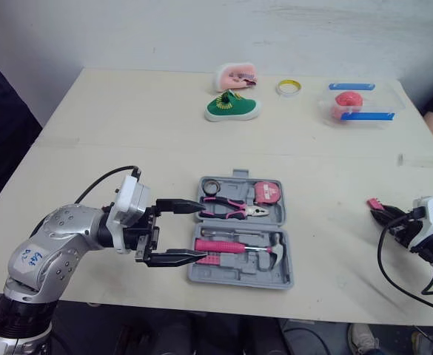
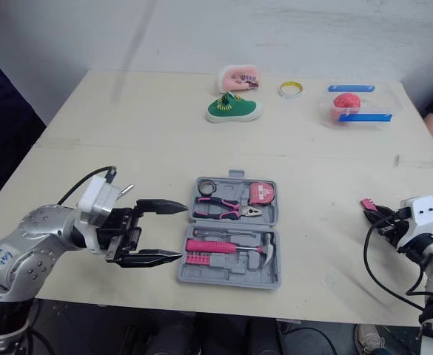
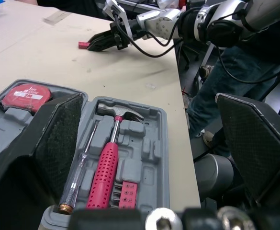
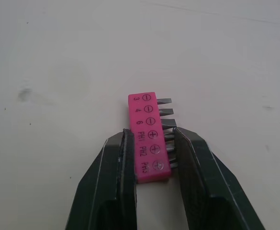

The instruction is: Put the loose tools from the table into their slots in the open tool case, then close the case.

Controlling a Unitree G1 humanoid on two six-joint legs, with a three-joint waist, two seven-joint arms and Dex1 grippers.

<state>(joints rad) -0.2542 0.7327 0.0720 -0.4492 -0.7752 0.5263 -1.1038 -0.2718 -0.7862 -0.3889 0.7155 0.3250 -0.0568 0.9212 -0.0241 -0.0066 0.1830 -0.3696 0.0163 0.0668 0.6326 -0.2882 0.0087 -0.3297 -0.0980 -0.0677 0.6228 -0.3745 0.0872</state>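
Far edge: green shoe point(image 1: 232, 108), pink slipper point(image 1: 236, 75), tape roll point(image 1: 288, 88), clear box point(image 1: 360, 103).

The beige table point(image 1: 127, 140) bears a grey tool case point(image 1: 238, 282) near centre, a pink bit holder point(image 4: 147, 129) near right, and a green shoe point(image 1: 232, 108), tape roll point(image 1: 289, 93) and clear box point(image 1: 360, 106) far.

From the head, twice over: looking forward and down from above the near edge, set far enough back to take in the whole beige tabletop point(image 1: 127, 140), with the open grey plastic tool case point(image 1: 286, 278) near the middle. Nearly the same scene in both, shifted slightly sideways.

From the left wrist: low and close, facing along the left jaws across the case toward the right jaws, sharing both with the head pair.

From the right wrist: very close, facing down along the right jaws onto the pink plastic bit holder point(image 4: 148, 136) and bare tabletop. Same holder far off from the left wrist.
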